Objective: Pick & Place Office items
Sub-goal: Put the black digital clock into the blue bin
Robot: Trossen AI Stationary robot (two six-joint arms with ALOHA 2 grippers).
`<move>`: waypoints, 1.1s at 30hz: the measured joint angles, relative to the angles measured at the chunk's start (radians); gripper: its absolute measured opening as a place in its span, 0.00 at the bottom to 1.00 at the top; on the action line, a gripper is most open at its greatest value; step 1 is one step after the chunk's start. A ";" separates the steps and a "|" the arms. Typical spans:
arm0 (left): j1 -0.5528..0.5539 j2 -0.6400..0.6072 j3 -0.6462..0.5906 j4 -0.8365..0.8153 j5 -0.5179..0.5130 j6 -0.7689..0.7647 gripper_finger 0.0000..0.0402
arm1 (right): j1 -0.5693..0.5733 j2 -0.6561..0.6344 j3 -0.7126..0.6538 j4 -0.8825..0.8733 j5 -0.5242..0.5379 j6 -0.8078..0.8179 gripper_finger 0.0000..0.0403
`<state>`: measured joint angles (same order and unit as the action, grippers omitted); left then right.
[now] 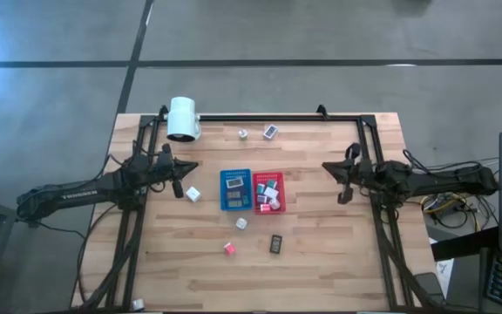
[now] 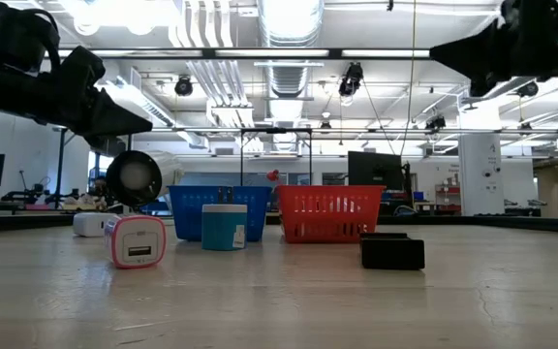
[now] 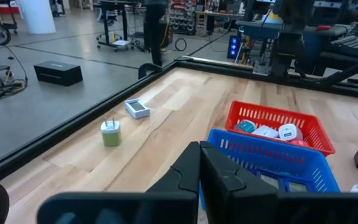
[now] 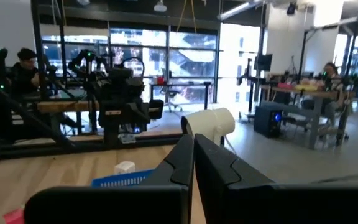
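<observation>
The landmark here is the blue tray (image 1: 235, 190), which sits in the middle of the wooden table (image 1: 321, 253) with the red tray (image 1: 268, 192) touching its right side.

Nearest the front edge of the table, in front of the blue tray, lie three small things. A pink cube (image 1: 230, 249) is the closest to the front. A dark flat rectangle (image 1: 276, 244) lies to the right of it, more in front of the red tray. A white cube (image 1: 241, 223) sits just in front of the blue tray.

To the left of the blue tray, near it, is another white cube (image 1: 193, 194). Inside the blue tray lies a flat item with a pale face. The red tray holds a few white and pink little items piled together.

The left gripper (image 1: 178, 187) hangs up in the air to the left of the blue tray, close to that white cube. Its fingers are pressed together with nothing in them. The right gripper (image 1: 344, 194) hangs in the air well to the right of the red tray. It is clenched too, and it holds nothing.

Behind the blue tray, near the back rail, sit a small pale cube (image 1: 243, 133) and a small white and blue block (image 1: 270, 131). Far back and to the left lies a big white cylinder (image 1: 182, 119) on its side.
</observation>
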<state>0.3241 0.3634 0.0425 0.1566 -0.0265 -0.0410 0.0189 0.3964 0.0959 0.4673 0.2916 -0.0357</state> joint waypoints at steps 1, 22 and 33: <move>0.000 0.000 0.000 0.000 0.000 0.000 0.03 | 0.000 0.026 0.014 -0.004 0.000 0.006 0.02; 0.000 0.000 0.000 -0.017 0.011 -0.004 0.03 | 0.000 0.526 0.232 -0.017 0.000 -0.089 0.02; 0.000 0.000 0.000 -0.024 0.011 -0.019 0.03 | -0.051 0.633 0.383 -0.361 -0.009 0.171 0.02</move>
<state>0.3237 0.3634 0.0422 0.1329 -0.0158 -0.0601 -0.0320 1.0292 0.4793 0.1059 0.2824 0.1353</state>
